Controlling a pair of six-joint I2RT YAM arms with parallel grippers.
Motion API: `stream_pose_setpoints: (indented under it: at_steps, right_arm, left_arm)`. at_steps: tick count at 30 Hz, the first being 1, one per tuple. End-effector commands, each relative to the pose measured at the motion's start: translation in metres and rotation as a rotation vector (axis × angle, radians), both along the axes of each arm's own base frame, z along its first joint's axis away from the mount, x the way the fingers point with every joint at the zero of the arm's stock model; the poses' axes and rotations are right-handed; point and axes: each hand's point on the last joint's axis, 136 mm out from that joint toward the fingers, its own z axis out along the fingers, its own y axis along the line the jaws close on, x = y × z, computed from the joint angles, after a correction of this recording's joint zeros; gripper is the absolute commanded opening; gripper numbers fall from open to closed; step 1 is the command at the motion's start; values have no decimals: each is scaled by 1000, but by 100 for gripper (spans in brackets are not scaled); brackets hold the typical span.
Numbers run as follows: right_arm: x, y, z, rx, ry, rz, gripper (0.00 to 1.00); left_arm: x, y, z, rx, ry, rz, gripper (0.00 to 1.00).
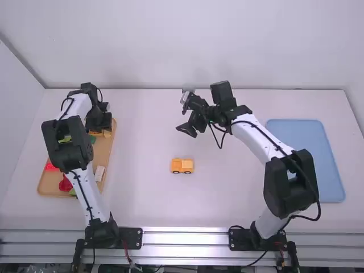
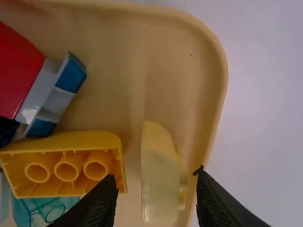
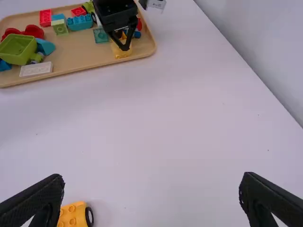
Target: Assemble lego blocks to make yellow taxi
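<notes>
Pale back wall behind white table; left side wall; metal rails along near edge.

Your two arms have white links and bulky black joints. Along your right arm, there runs one thin black cable. Your right hand is also black, and its fingers have the ridged surface.

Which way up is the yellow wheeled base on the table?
The yellow base is upright: studs on top, wheels below.
</notes>
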Motion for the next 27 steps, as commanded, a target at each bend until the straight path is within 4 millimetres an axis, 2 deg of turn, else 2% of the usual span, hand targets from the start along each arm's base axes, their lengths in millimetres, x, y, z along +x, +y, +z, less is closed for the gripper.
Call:
stream_pose_setpoints:
  at_steps: [1, 4, 19, 22, 24, 27]
  right_arm:
    - [-1, 2, 18, 19, -33, 6, 99]
    - [-1, 2, 18, 19, -33, 6, 99]
    - [-1, 2, 18, 19, -33, 6, 99]
    - [-1, 2, 18, 19, -33, 5, 99]
    - [-1, 2, 18, 19, -33, 5, 99]
    - [0, 2, 19, 21, -37, 5, 99]
  left_arm:
    - [-7, -1, -6, 0, 27, -13, 39]
    - [-10, -2, -10, -4, 40, -12, 35]
    - [-15, -5, -37, -2, 25, -39, 34]
    - [-16, -5, -40, 1, 25, -39, 30]
    - [-17, -5, -40, 0, 27, -38, 21]
    - [-18, -2, -34, 2, 29, -16, 21]
